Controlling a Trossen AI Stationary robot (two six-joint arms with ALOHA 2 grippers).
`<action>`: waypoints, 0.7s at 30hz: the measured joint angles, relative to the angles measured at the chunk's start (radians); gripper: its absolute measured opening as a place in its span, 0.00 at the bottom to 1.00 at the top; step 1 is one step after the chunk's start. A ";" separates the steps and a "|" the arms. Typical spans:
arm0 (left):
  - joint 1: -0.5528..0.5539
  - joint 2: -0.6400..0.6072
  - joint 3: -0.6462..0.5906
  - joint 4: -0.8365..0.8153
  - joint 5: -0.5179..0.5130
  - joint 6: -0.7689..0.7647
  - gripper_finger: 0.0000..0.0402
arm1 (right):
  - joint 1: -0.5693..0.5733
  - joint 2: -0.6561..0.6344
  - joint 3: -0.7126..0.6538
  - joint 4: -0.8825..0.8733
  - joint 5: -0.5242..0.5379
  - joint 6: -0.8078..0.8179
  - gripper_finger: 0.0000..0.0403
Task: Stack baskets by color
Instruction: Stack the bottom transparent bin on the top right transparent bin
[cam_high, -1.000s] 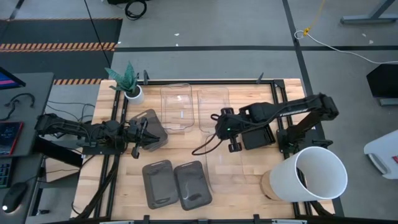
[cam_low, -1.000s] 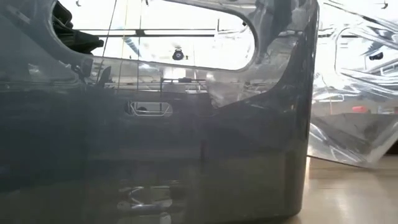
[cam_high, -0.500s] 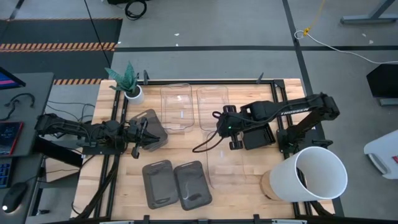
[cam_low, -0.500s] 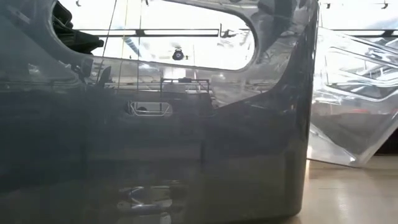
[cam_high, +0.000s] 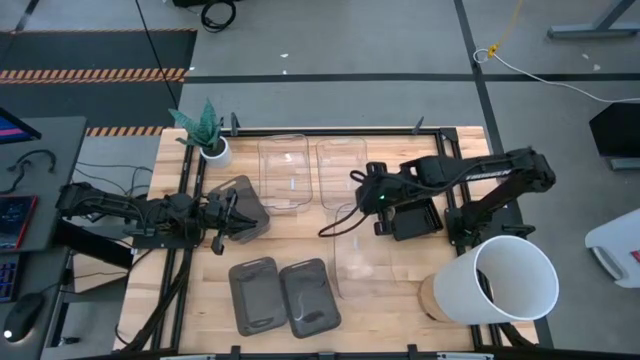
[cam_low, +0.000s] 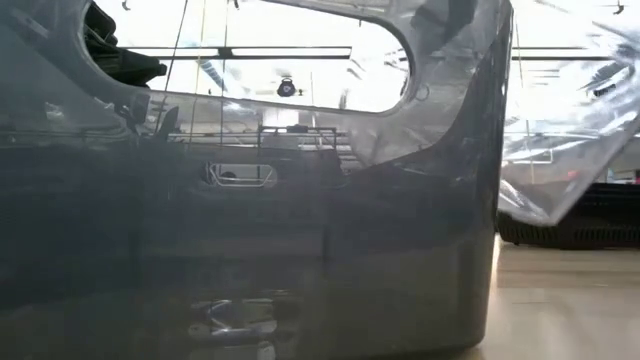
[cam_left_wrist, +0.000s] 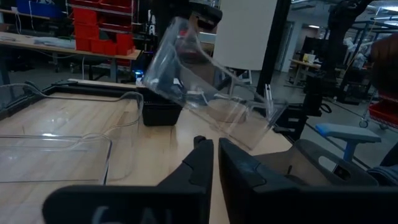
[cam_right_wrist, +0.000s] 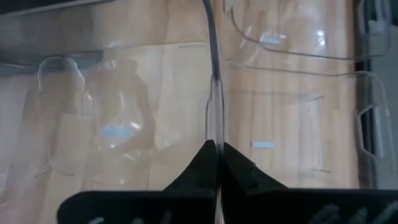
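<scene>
One clear basket, pinched by its rim in the right gripper fingers, has swung up off the counter toward the two clear baskets; left gripper fingers are shut on nothing above a grey basket.

Even overhead light; low view backlit, perhaps blown out, near grey basket blurred

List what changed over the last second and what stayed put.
The right gripper, shut on the clear basket by its rim, moved toward the right side, tilting the basket up. The left gripper, shut and empty above the dark grey basket, stayed put, as did the two grey baskets and other clear baskets.
</scene>
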 joint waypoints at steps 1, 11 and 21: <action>0.000 0.000 0.000 0.000 0.000 0.000 0.08 | 0.000 -0.011 0.000 0.001 0.005 0.000 0.00; 0.000 0.000 0.000 0.000 0.000 0.000 0.07 | -0.064 -0.129 0.000 0.060 0.030 -0.052 0.00; 0.000 0.000 0.000 0.000 0.000 0.000 0.09 | -0.202 -0.120 0.210 0.035 0.021 -0.164 0.00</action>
